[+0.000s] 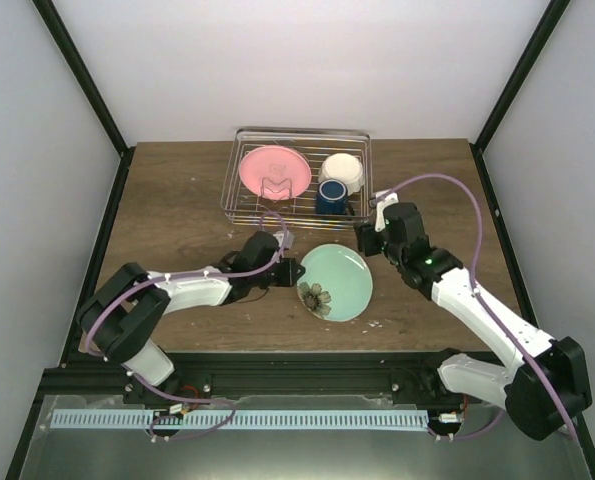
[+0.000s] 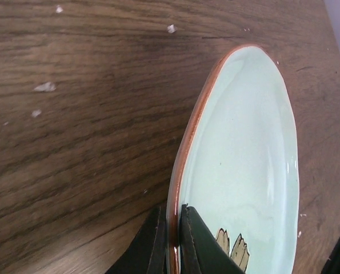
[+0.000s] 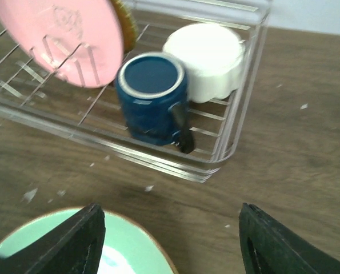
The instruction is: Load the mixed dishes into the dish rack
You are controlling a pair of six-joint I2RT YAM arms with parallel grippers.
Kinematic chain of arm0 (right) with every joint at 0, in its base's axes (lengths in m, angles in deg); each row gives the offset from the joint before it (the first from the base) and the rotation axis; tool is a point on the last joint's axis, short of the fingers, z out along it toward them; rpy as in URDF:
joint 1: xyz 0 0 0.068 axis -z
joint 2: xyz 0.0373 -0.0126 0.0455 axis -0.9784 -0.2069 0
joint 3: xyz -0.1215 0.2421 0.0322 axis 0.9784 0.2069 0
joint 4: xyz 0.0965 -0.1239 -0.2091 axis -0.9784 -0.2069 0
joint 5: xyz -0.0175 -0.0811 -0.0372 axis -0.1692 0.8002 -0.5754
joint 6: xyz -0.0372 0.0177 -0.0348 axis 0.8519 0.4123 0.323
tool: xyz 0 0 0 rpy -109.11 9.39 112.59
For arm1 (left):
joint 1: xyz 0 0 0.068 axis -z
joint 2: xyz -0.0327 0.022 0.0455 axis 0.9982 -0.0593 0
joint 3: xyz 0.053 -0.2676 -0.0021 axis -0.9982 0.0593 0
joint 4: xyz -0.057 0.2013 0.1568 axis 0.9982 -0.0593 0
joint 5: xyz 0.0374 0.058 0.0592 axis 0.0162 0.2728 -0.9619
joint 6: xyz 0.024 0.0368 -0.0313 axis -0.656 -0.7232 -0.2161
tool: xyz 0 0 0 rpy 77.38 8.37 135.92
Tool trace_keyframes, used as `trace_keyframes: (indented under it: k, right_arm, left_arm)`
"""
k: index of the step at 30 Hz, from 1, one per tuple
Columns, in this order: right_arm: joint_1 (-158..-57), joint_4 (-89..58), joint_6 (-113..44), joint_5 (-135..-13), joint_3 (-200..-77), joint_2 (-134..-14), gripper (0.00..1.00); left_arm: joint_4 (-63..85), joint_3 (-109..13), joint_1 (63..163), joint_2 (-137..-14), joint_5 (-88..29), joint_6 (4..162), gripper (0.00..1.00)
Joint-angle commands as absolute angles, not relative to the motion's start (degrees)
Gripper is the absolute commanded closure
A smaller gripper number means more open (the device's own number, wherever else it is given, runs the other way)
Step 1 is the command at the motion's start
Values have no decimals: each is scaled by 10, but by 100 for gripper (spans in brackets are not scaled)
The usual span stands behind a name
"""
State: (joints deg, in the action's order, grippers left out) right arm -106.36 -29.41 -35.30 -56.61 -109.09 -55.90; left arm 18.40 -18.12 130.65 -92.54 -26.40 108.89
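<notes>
Top view: rack (image 1: 299, 131) is at the back of the table (image 1: 177, 210). It holds the pink plate (image 1: 267, 168) propped in the prongs at left, the white bowl (image 1: 342, 170) at right and the blue mug (image 1: 331, 196) just in front of the bowl. The green plate (image 1: 339, 285) is on the wood in front of the rack, with your left claw (image 1: 295, 269) at its left rim and your right claw (image 1: 370, 230) near its far right edge

Left wrist: left claw is clamped on the green plate's brown rim, one finger each side

Right wrist: right claw's fingers stand wide apart, nothing between them; mug and bowl sit mouth-down in the rack
</notes>
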Motion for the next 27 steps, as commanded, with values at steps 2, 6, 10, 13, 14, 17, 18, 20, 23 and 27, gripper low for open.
trace_keyframes:
  k: [2,6,10,13,14,17,18,20,23,27]
  right_arm:
    - [-1066,-277,-379,-679,-1072,-571,33]
    - [-1066,-269,-387,-721,-1065,-587,33]
    - [-1066,-266,-390,-738,-1065,-603,33]
    - [-1066,-270,-392,-744,-1069,-613,33]
    - [-1066,-271,-391,-745,-1070,-615,33]
    - [-1066,-271,-390,-748,-1072,-621,33]
    - [-1066,-273,-389,-749,-1073,-622,32]
    - [-1066,-278,-389,-753,-1073,-628,32]
    - [-1066,-292,-392,-756,-1074,-641,31]
    - [-1065,-299,-395,-768,-1069,-663,29]
  left_arm:
    - [239,-136,1280,-887,-215,1072,100]
    - [274,-108,1271,-860,-192,1067,100]
    - [313,-89,1258,-856,-165,1078,100]
    - [347,-79,1249,-865,-138,1094,100]
    - [360,-77,1246,-871,-128,1101,100]
    - [386,-75,1240,-890,-110,1116,100]
    - [393,-74,1240,-895,-106,1120,100]
    - [413,-70,1234,-903,-90,1133,100]
    - [475,-52,1220,-913,-64,1161,100]
    - [522,-30,1203,-918,-46,1173,100]
